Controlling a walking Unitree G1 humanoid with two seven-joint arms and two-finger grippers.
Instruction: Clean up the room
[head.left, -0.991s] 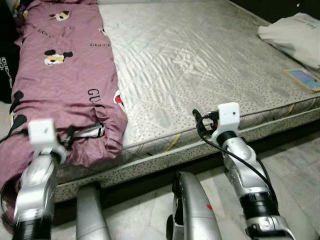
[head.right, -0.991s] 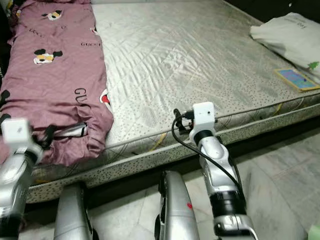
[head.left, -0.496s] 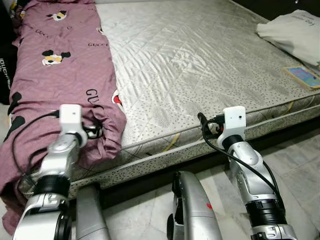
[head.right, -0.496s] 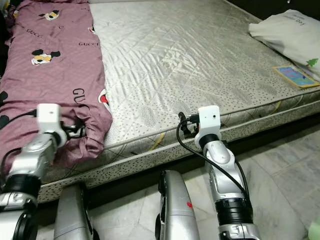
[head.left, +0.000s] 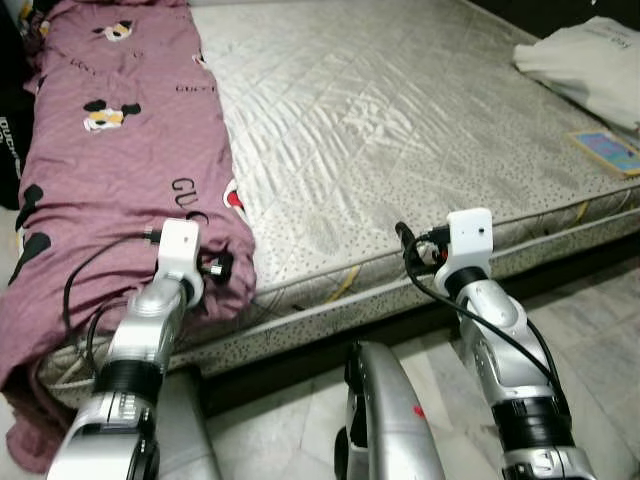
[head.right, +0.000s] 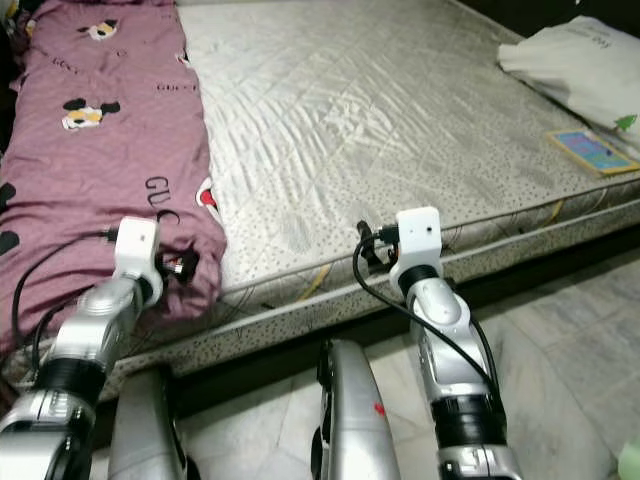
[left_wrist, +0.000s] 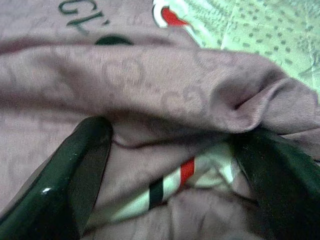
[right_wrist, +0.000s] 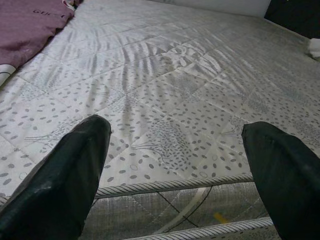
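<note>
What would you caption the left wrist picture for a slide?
Left gripper open, its black fingers straddling a fold of the purple quilt.

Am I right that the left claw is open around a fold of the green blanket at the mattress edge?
Not quite: the blanket is purple-pink, not green, as the left eye view shows. The rest holds: the left claw is open around a fold of it at the mattress edge.

Bare quilted mattress (head.left: 400, 130) above pale tiled floor (head.left: 600, 340).
</note>
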